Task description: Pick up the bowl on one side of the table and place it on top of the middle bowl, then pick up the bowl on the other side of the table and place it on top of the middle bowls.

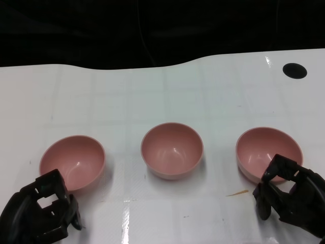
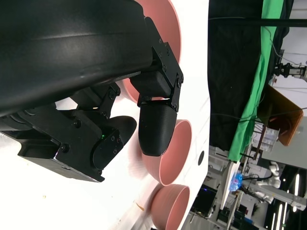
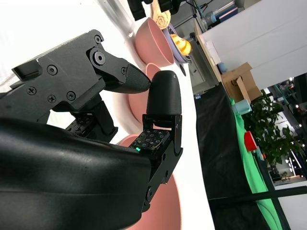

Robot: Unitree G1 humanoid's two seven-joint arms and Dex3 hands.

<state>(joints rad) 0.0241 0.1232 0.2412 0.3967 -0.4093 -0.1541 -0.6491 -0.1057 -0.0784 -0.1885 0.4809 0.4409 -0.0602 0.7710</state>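
Three matte pink plastic bowls sit in a row on the glossy white table (image 1: pixel 167 96), all upright and well apart from each other. The left pink bowl (image 1: pixel 72 161) has the robot's black left hand (image 1: pixel 40 213) just beside its near rim, fingers curled in with nothing in them as far as the head view shows. The middle pink bowl (image 1: pixel 172 150) stands alone with nothing stacked in it.

The right pink bowl (image 1: pixel 268 152) has the black right hand (image 1: pixel 292 195) at its near edge, and the fingertips overlap the rim in the head view. The right wrist view shows thumb and a finger touching tip to tip, but I honestly can't tell if the rim is pinched between them or if they're just closed on air.

There's also a small round black hole (image 1: pixel 294 70) in the tabletop at the far right corner
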